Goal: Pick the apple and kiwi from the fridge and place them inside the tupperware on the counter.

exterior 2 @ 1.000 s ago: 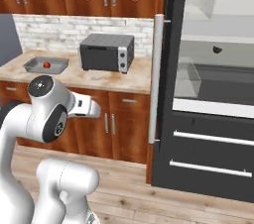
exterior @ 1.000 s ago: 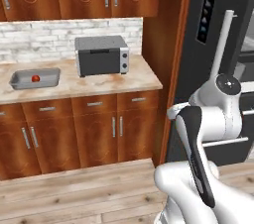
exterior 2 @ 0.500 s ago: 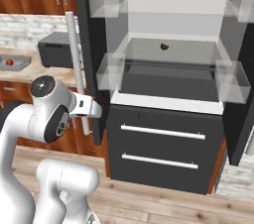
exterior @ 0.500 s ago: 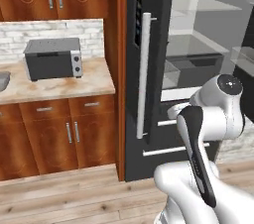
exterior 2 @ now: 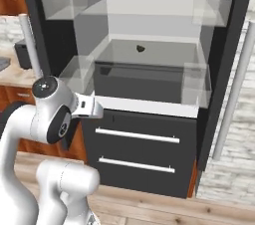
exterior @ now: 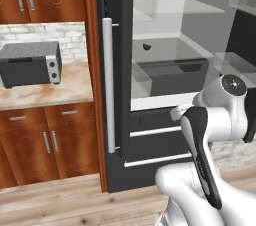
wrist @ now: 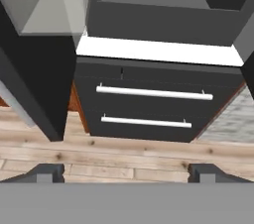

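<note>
To my left, the toaster oven (exterior: 31, 69) sits on the counter (exterior: 45, 92), beside the fridge's (exterior 2: 149, 134) open door with its long white handle (exterior: 108, 85). The fridge stands wide open in front of me. The kiwi (exterior 2: 140, 48) lies alone on the glass shelf (exterior 2: 149, 55), toward the back and near the middle, well above the two drawers (wrist: 149, 104) my hand camera is looking at. My gripper (wrist: 126, 172) is spread wide with nothing between its fingertips (wrist: 47, 172), aimed low at the drawer fronts and the floor, well away from the fruit.

I expect the kiwi to be light, firm but bruisable, with a rough skin that should not slip. I would close across its narrow middle, gently. At this distance it is only a small dark blob, so I cannot tell which way its long axis runs; I will have to read that once I am closer, then set my fingers across it.
</note>
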Available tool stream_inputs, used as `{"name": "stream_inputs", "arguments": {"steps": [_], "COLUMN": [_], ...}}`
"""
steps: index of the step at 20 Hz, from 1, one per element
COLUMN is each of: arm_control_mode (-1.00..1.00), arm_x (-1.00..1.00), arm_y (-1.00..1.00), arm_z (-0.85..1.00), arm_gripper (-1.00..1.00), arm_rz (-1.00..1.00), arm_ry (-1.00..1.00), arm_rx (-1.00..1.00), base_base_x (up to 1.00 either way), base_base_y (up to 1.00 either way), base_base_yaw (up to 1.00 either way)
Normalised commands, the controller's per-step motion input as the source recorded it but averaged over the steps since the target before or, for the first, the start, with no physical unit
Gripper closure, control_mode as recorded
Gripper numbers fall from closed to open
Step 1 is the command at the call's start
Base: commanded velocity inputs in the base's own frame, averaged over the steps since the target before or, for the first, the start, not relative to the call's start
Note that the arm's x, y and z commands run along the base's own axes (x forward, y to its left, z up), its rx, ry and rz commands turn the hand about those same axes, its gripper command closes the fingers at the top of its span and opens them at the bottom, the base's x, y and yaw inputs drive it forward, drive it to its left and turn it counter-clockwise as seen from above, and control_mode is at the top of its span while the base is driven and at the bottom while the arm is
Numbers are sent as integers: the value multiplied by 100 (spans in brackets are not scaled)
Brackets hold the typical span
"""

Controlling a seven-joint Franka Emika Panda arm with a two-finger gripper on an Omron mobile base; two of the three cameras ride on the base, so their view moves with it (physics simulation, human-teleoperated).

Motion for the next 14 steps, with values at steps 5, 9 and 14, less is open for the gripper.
{"name": "stream_inputs", "arguments": {"steps": [5,9,14], "arm_control_mode": [100,100,100], "arm_x": [0,0,0], "arm_y": [0,0,0], "arm_z": [0,0,0], "arm_gripper": [-100,-100,-100], "arm_rz": [0,0,0], "arm_ry": [0,0,0], "arm_rx": [0,0,0], "base_base_x": [43,25,62], "base_base_y": [-51,-40,-8], "base_base_yaw": [0,0,0]}}
